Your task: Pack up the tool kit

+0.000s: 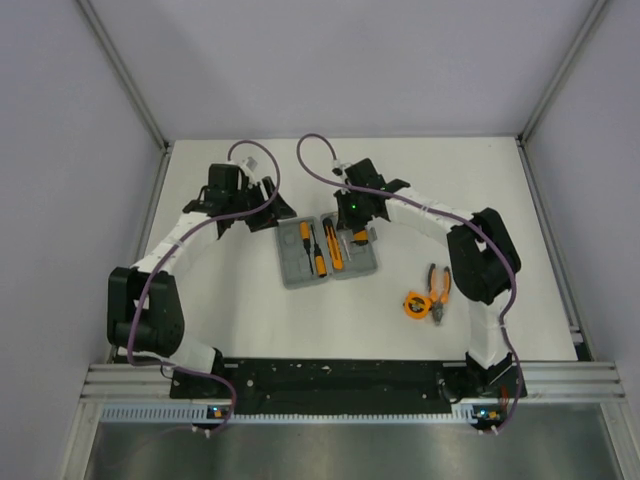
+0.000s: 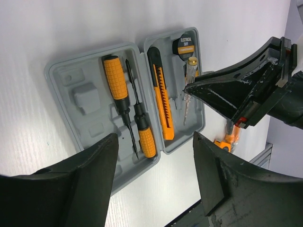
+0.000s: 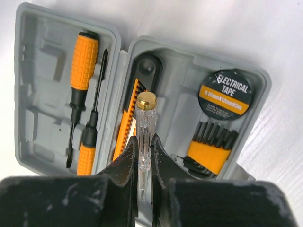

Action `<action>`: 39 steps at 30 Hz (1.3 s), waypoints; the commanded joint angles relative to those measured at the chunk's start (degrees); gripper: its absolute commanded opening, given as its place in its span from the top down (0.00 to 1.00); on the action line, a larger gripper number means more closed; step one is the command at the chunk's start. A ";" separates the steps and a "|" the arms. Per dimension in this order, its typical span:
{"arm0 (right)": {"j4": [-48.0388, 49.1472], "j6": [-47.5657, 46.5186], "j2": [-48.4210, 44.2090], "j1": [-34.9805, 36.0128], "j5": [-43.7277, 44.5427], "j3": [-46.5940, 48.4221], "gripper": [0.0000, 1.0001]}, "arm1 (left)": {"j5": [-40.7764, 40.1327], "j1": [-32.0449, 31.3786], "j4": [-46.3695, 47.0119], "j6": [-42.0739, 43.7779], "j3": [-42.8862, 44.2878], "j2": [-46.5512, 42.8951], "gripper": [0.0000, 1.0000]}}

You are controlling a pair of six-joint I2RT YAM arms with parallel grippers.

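Gripping clear tester screwdriver (image 3: 146, 125) with right gripper (image 3: 144, 163): brass cap at 12, long axis 12–6, parallel to knife (image 3: 125, 124). Hanging over right half of open grey case (image 3: 42, 118) on table (image 1: 250, 330); slot likely straight below. Idling left gripper (image 2: 155, 142) spread, empty, at case's 10. Leaving pliers (image 1: 437, 283), tape measure (image 1: 416, 305) outside at 4.

White table (image 1: 260, 320); grey walls (image 1: 350, 60); aluminium rail (image 1: 570, 380) along near edge.

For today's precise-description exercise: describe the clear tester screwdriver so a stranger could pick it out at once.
Find the open grey plastic hinged case on the white table. Over its half holding the orange utility knife and black electrical tape roll, the right hand pinches a slim tester screwdriver. Only it has a transparent body and brass cap.
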 commanded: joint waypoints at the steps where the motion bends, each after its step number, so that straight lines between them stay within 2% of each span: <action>1: 3.32 0.06 1.95 0.90 -1.42 3.83 1.00 | 1.80 0.29 2.05 0.63 0.47 0.97 0.32; 18: 3.76 -0.72 6.34 1.78 4.56 5.59 1.00 | 2.95 0.29 1.43 1.42 1.26 2.82 0.33; 35: 1.92 1.56 9.86 1.78 6.84 8.22 1.00 | 2.95 0.29 0.99 1.42 1.88 3.96 0.33; 39: -0.36 2.09 9.86 1.78 6.93 8.84 0.90 | 3.03 0.29 0.99 0.98 2.75 4.66 0.33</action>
